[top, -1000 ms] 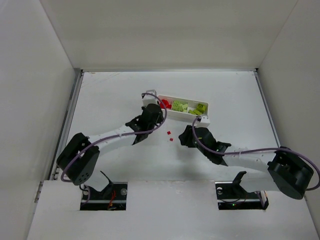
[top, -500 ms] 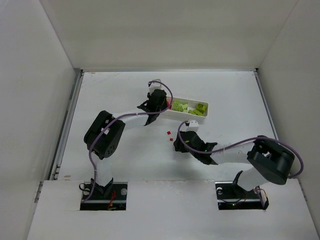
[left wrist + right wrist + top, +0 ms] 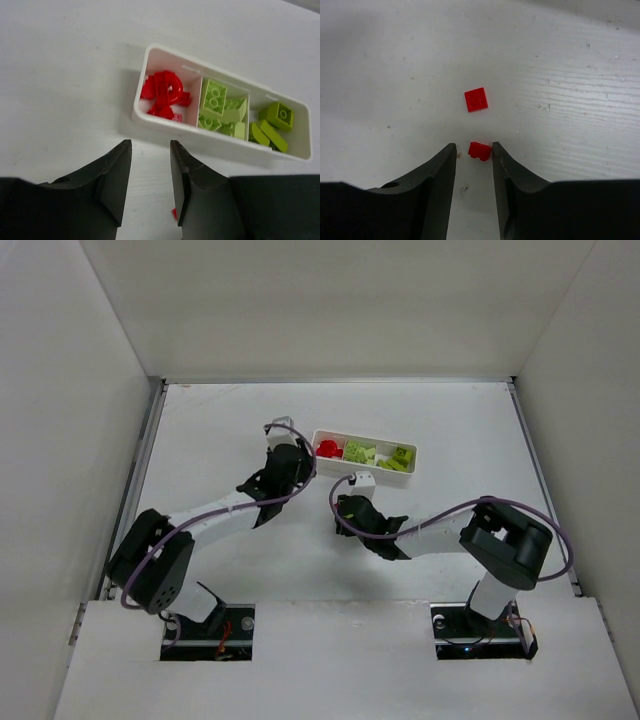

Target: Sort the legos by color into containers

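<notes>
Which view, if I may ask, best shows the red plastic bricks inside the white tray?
The left wrist view: the small red plastic bricks lie close up, shapes distinct. The top external view gives only a red speck; the right wrist view misses them.

Tabletop [image 3: 460, 420] beyond the tray [image 3: 340, 467] and right of it lay open. The left tool [image 3: 150, 152] stood just off the tray's left end, the right tool [image 3: 343, 506] on its near side over two loose red bricks [image 3: 475, 99].

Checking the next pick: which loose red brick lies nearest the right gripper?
The red brick just between the right gripper fingertips; the flat square one lies farther ahead on the table.
</notes>
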